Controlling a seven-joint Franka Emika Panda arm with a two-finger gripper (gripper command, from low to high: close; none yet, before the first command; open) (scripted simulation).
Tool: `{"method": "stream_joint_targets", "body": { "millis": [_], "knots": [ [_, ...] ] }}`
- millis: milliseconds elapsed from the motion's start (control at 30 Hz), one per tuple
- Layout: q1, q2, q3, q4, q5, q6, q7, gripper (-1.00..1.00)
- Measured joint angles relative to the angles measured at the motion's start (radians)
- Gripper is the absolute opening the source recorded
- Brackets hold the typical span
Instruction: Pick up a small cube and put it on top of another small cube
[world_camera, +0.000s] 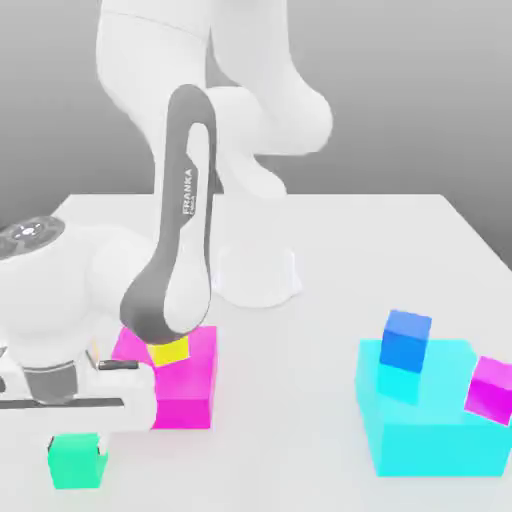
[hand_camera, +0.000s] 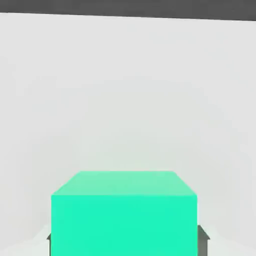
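The small teal-green cube rests on the white table at the front of the exterior view's left. My gripper has come down over it, one finger on each side. In the hand view the cube sits between two dark fingertips that press against its two sides. The gripper is shut on the cube, which still looks level with the table.
A big magenta block with a small yellow cube on top stands just behind my hand. At the exterior view's right, a big cyan block carries a small blue cube and a small magenta cube.
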Motion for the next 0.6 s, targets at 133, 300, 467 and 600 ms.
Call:
{"method": "stream_joint_targets", "body": {
  "millis": [133, 300, 467, 600],
  "knots": [
    [0.053, -0.124, -0.073, -0.029, -0.097, -0.092, 0.072, -1.00],
    [0.182, -0.227, 0.026, -0.019, -0.166, -0.205, 0.056, -1.00],
    [0.308, -0.312, 0.143, -0.016, -0.222, -0.290, 0.026, -1.00],
    [0.491, -0.393, 0.244, -0.015, -0.273, -0.363, 0.002, -1.00]
  ]
}}
